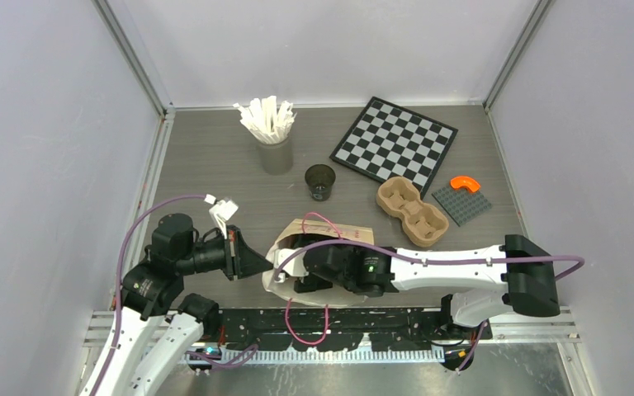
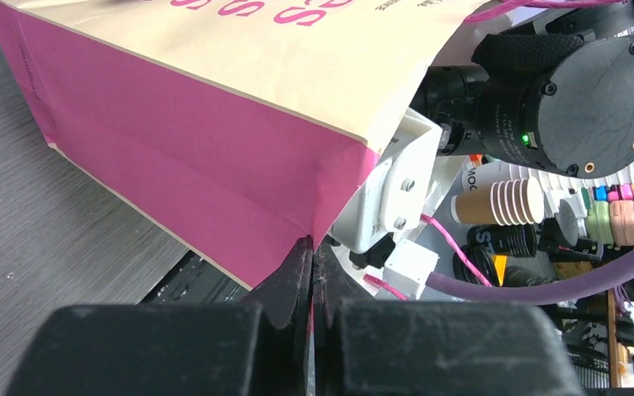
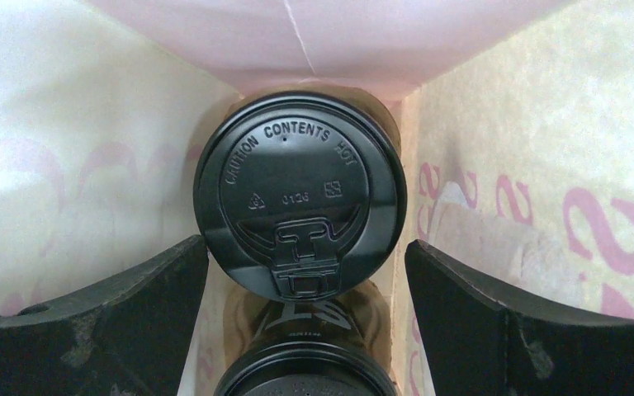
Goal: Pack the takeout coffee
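Top view first: your paper bag (image 1: 348, 232) sits at the near edge of the table (image 1: 215, 165), its open mouth around the right arm's wrist, so that arm's fingers are hidden from you here. Your left gripper (image 1: 262, 263) meets the bag's rim on the left side. Farther back stand a grey cup of white stirrers (image 1: 273, 140), an open dark cup (image 1: 320, 181), a checkerboard (image 1: 395, 145), a brown two-hole carrier (image 1: 413, 212) and a grey studded plate (image 1: 461, 204) with an orange piece (image 1: 465, 183) on it.

Left wrist view: the left gripper's jaws are pressed together on the bag's edge, at the end of its pink side panel. A sliver of pink shows between the fingers.

Right wrist view: you look into the bag. A lidded black cup (image 3: 300, 198) sits against the pink inner panel. A second black lid (image 3: 301, 381) shows at the bottom edge, with brown pulp (image 3: 371, 305) around both. Your right gripper (image 3: 305, 252) has its jaws spread wide, one finger on each side of the upper lid. The finger on the picture's left is just beside the rim, and nothing is clamped.
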Controlling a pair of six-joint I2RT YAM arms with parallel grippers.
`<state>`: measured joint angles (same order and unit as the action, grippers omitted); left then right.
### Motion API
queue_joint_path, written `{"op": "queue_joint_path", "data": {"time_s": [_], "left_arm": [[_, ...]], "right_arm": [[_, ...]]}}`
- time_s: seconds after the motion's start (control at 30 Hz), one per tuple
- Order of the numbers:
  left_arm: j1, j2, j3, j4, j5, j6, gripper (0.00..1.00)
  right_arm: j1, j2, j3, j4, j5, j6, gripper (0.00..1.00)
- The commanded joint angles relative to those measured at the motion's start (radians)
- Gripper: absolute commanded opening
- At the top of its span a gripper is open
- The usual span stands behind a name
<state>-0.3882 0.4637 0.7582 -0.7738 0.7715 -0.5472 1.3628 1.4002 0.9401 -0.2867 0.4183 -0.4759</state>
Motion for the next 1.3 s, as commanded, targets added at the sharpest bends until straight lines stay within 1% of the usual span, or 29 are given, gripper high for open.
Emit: {"op": "queue_joint_path", "data": {"time_s": [0.0, 0.37, 0.93, 1.27], "left_arm": [[-0.008, 0.002, 0.026, 0.025, 0.049, -0.015, 0.00], [-0.008, 0.002, 0.034, 0.021, 0.043, -0.018, 0.00], [-0.008, 0.012, 0.064, -0.011, 0.013, -0.026, 0.00], [-0.008, -0.008, 0.046, 0.017, 0.001, -0.075, 0.00]], "right_arm": [[-0.013, -0.047, 0.044, -0.004, 0.031, 0.034, 0.93], [-0.013, -0.063, 0.058, -0.028, 0.034, 0.058, 0.93], [-0.013, -0.089, 0.118, -0.143, -0.019, 0.113, 0.93], [-0.022, -0.072, 0.109, -0.160, -0.024, 0.136, 0.93]]}}
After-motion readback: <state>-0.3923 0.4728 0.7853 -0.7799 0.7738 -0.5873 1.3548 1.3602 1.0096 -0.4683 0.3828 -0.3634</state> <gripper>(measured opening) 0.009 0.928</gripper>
